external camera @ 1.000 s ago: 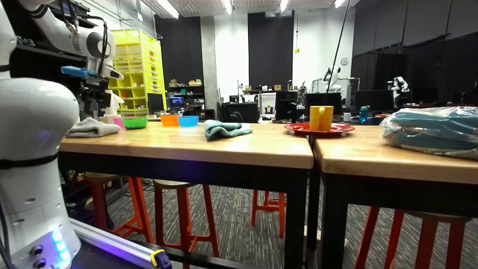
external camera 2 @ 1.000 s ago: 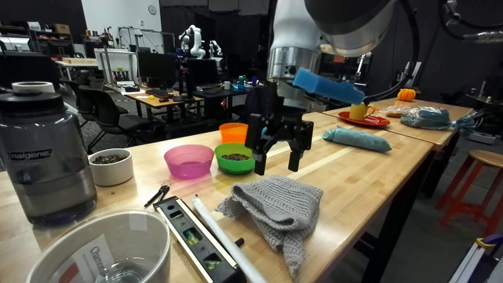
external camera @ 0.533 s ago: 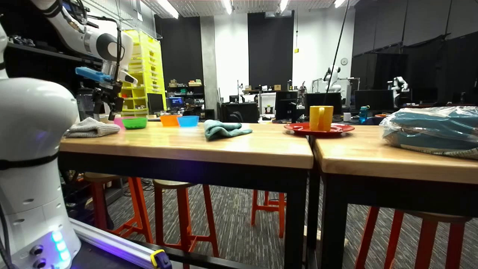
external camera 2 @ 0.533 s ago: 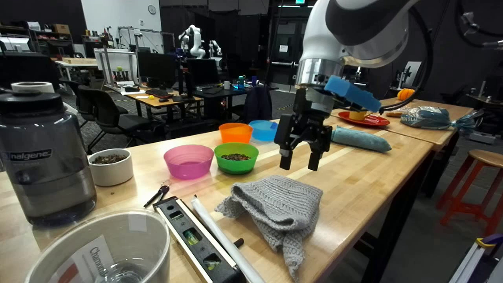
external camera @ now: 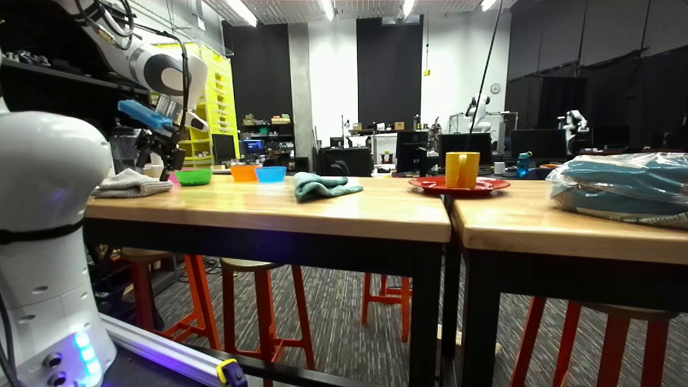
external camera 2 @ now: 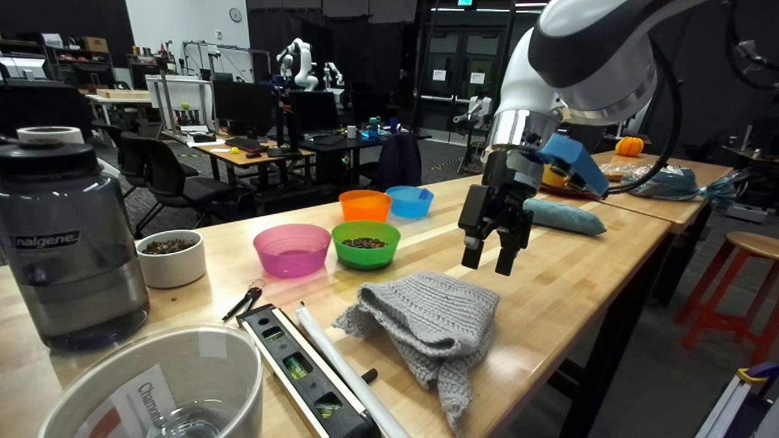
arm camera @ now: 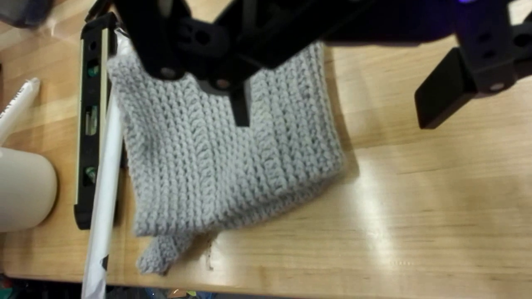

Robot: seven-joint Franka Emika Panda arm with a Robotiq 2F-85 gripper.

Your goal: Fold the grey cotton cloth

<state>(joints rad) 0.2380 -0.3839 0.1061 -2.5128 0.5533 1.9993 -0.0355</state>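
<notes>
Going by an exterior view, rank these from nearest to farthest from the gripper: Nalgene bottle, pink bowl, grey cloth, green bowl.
1. Grey cloth: below the gripper, toward picture left.
2. Green bowl: picture left, behind the cloth.
3. Pink bowl: beside the green one, farther left.
4. Nalgene bottle: at the picture's left edge.

Grey knitted cloth (arm camera: 216, 145) on the wooden counter (arm camera: 415, 207), beneath widely parted fingers (arm camera: 442, 91).
One shows against the cloth, the other against the counter to the right; a flap pokes out at the cloth's near edge. Just left, a slim white tube (arm camera: 107, 174) runs along a black level (arm camera: 89, 153); farther left are a pale vessel (arm camera: 25, 191) and a second white tube (arm camera: 16, 106).
</notes>
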